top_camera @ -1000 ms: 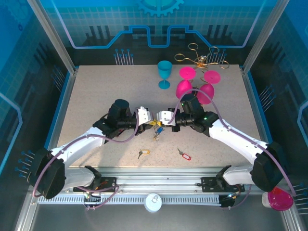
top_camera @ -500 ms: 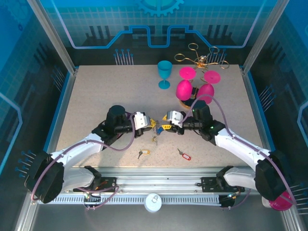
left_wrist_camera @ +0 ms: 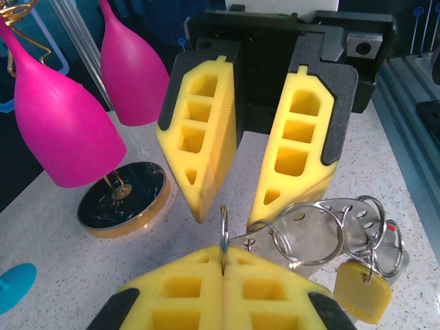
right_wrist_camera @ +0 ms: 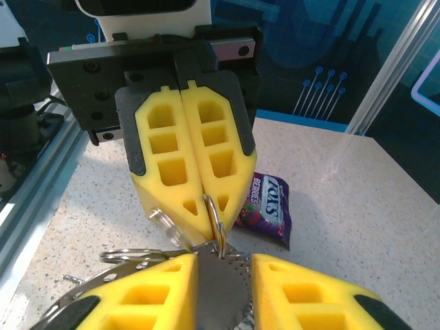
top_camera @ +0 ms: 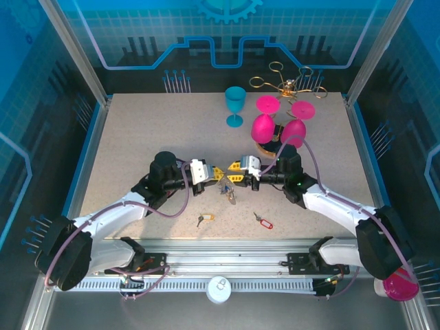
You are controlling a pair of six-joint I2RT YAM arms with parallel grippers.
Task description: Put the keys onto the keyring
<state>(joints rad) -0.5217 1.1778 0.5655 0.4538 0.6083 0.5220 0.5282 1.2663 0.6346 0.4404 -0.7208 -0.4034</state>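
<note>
Two pink goblets [left_wrist_camera: 62, 117] are seen upper left in the left wrist view, their insides hidden. "FOX'S" is read on a purple packet [right_wrist_camera: 266, 201] at centre of the right wrist view. The keyring [left_wrist_camera: 223, 227] is pinched edge-on, mid-frame, by the closed left gripper [left_wrist_camera: 223, 260]. The right gripper [right_wrist_camera: 223, 268] is held apart, a metal tag [right_wrist_camera: 221, 302] between its fingers. A yellow key [top_camera: 205, 219] and a red key [top_camera: 264, 223] are seen loose, lower centre overhead.

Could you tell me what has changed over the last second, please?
The right pincer opened its jaws and drew back a little to its right, away from the left pincer, which stays shut on the split ring. The key bunch shifted slightly beneath them. The loose yellow key, red key and pink goblets stayed put.
</note>
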